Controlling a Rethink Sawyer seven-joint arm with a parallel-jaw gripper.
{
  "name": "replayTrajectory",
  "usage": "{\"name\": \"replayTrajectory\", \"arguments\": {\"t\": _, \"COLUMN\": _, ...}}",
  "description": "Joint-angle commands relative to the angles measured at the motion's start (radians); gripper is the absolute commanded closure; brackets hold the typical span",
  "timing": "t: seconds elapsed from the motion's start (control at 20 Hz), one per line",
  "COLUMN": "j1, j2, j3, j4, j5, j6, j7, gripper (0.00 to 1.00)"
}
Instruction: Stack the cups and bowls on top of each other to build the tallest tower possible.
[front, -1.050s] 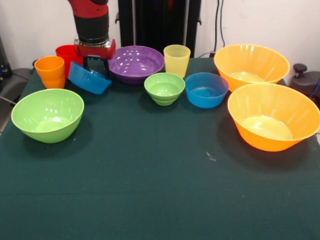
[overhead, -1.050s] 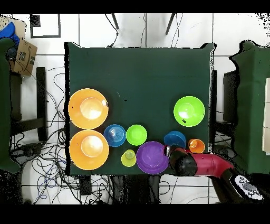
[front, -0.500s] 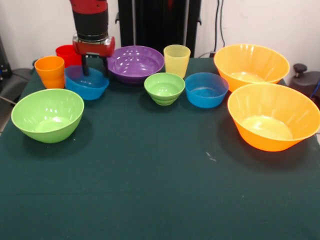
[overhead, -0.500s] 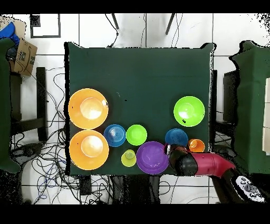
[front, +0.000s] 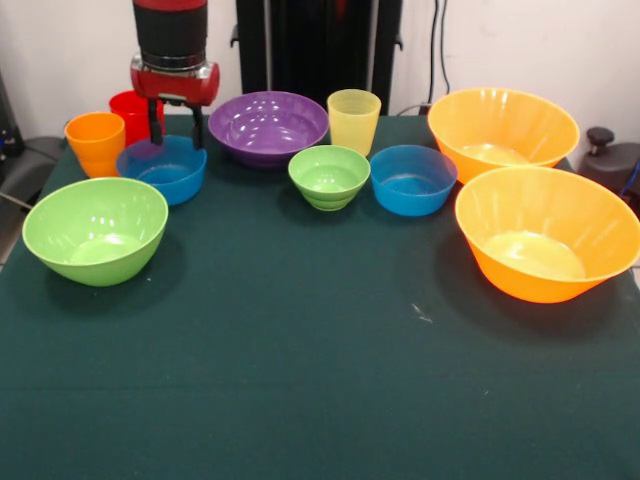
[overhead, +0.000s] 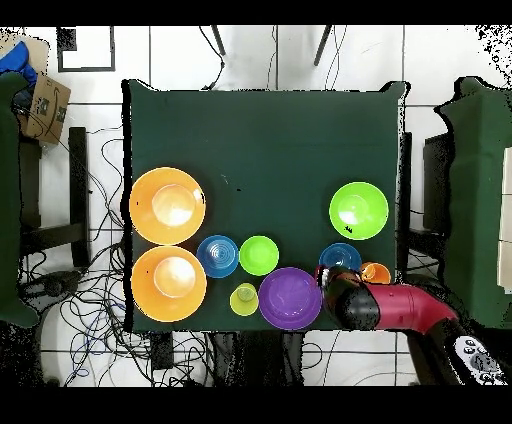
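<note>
My gripper (front: 176, 128) is open and hangs just above the far rim of a small blue bowl (front: 162, 170), which sits level on the cloth; in the overhead view the gripper (overhead: 331, 279) is at that bowl's (overhead: 340, 257) edge. Behind it stand the orange cup (front: 96, 140) and the red cup (front: 128, 104). The purple bowl (front: 268, 125), yellow cup (front: 354, 120), small green bowl (front: 329, 176) and second blue bowl (front: 412, 180) line up to the right. No tower shows; every piece stands alone.
A large green bowl (front: 95, 230) sits front left. Two very large orange bowls (front: 503, 125) (front: 545, 235) fill the right side. The red arm (overhead: 400, 308) reaches in over the table's corner, hiding the red cup from above.
The blue bowl hung tilted from my gripper; it now sits flat on the cloth, further left beside the orange cup. The gripper has let go and risen a little.
</note>
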Motion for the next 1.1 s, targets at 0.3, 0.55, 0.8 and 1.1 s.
{"name": "replayTrajectory", "arguments": {"t": 0.3, "j1": 0.072, "j2": 0.021, "j3": 0.104, "j4": 0.024, "j5": 0.063, "j6": 0.051, "j7": 0.031, "gripper": 0.00}}
{"name": "replayTrajectory", "arguments": {"t": 0.55, "j1": 0.076, "j2": 0.030, "j3": 0.121, "j4": 0.038, "j5": 0.088, "j6": 0.039, "j7": 0.047, "gripper": 0.00}}
{"name": "replayTrajectory", "arguments": {"t": 0.8, "j1": 0.097, "j2": 0.042, "j3": 0.104, "j4": 0.036, "j5": 0.088, "j6": 0.013, "j7": 0.063, "gripper": 0.00}}
{"name": "replayTrajectory", "arguments": {"t": 1.1, "j1": 0.116, "j2": 0.060, "j3": 0.072, "j4": 0.023, "j5": 0.061, "j6": -0.033, "j7": 0.071, "gripper": 0.00}}
